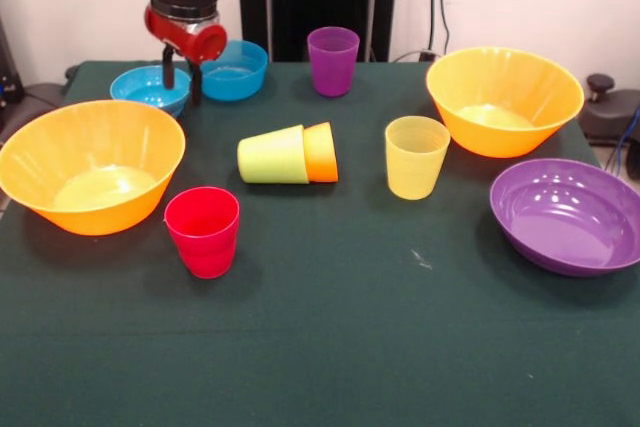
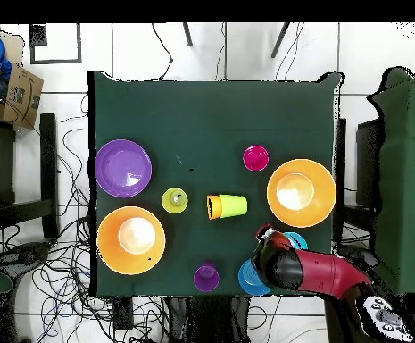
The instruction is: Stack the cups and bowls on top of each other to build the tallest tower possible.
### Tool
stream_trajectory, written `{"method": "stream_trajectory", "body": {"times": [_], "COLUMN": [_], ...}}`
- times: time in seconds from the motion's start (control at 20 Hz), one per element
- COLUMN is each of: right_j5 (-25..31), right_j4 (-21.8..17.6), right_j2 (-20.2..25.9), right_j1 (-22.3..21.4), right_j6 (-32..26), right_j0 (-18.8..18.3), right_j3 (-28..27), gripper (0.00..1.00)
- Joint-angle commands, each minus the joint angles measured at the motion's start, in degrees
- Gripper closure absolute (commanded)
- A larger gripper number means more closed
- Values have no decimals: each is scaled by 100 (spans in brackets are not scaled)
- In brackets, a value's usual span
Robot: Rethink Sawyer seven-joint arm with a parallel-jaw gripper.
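Note:
My gripper [image 1: 182,77] hangs low at the back left, open, its fingers astride the right rim of the cyan bowl [image 1: 140,87]; I cannot tell if they touch it. The deeper blue bowl [image 1: 238,72] sits just right of it. In the overhead view the arm covers part of both blue bowls [image 2: 297,239] [image 2: 246,279]. A lime green cup [image 1: 270,156] lies on its side, nested with the orange cup [image 1: 322,151]. The red cup [image 1: 203,230], yellow cup [image 1: 416,155] and purple cup [image 1: 333,60] stand upright and apart. No stack stands.
One large orange bowl [image 1: 60,152] sits at the left, close to the red cup and the cyan bowl. The other orange bowl [image 1: 505,97] is at the back right. The wide purple bowl [image 1: 570,215] lies at the right edge of the green table [image 1: 330,347].

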Motion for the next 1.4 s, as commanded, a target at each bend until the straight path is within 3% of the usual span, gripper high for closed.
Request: {"method": "stream_trajectory", "body": {"times": [0.05, 0.55, 0.85, 1.15, 1.4], "right_j5": [153, -131, -160, -503, -593], "right_j4": [-473, -650, -877, -1086, -1230], "right_j2": [670, 475, 398, 102, -100], "right_j1": [170, 488, 653, 1183, 1245], "right_j6": [-409, -132, -221, 24, 42], "right_j0": [-82, 139, 64, 268, 298], "right_j3": [271, 311, 163, -126, -92], "gripper": [0, 0, 0, 0, 0]}}
